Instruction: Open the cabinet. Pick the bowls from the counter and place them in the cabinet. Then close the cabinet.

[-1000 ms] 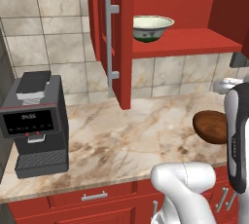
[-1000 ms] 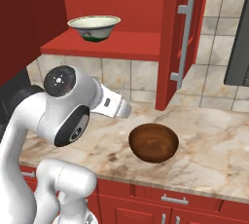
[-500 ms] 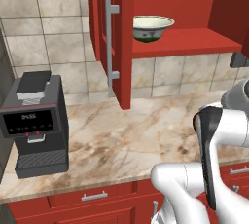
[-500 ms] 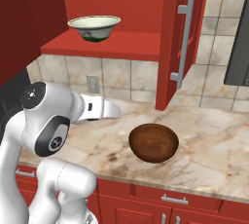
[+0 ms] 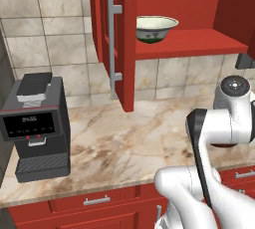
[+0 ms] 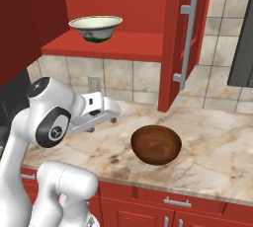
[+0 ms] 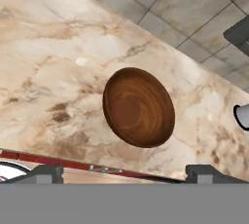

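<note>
While near counter (image 6: 217, 137) edge, wooden bowl (image 6: 155, 144) sits unobstructed

base views flank counter (image 6: 217, 137); hand view overhead

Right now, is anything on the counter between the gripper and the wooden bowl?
No. In the right base view only bare marble counter lies between the gripper and the wooden bowl.

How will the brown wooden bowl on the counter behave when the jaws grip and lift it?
The wooden bowl looks rigid, so it should likely keep its shape. Its curved, glossy wall may slip unless gripped at the rim. Resting on a rounded underside on the counter, it could rock or slide if nudged.
</note>
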You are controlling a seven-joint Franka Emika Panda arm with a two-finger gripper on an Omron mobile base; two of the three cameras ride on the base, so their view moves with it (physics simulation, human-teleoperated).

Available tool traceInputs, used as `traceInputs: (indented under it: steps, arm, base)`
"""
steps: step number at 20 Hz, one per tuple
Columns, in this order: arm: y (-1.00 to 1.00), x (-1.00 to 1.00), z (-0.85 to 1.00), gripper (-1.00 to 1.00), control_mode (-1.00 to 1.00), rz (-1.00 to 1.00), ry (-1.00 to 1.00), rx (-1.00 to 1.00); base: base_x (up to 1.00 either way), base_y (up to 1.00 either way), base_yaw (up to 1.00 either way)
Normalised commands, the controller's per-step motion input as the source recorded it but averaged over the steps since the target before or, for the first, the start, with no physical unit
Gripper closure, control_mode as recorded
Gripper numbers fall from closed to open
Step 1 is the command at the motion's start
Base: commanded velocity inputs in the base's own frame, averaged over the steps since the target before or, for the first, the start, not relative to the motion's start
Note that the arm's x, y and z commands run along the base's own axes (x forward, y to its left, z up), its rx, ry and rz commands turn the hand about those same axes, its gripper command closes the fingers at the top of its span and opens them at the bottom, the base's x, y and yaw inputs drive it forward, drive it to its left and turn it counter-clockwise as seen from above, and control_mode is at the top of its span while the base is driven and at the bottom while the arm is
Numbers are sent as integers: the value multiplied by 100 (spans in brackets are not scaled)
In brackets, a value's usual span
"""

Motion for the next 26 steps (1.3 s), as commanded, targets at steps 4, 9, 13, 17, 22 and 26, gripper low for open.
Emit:
traceInputs:
  steps: [4,9,13,17,22,26]
  arm:
    - [0,23,-45,-100,-100,8,14,5]
    - [-3,44,-47,-100,-100,4,2,17]
    - [-15,56,-42,-100,-100,1,0,9]
    - [-11,61,-37,-100,-100,0,0,5]
    - [-12,59,-45,-100,-100,0,0,0]
    - [-22,50,-47,-100,-100,0,0,0]
  base:
    - [0,0,0]
    - [0,0,0]
    - [0,0,0]
    - [0,0,0]
    - [0,0,0]
    - [0,0,0]
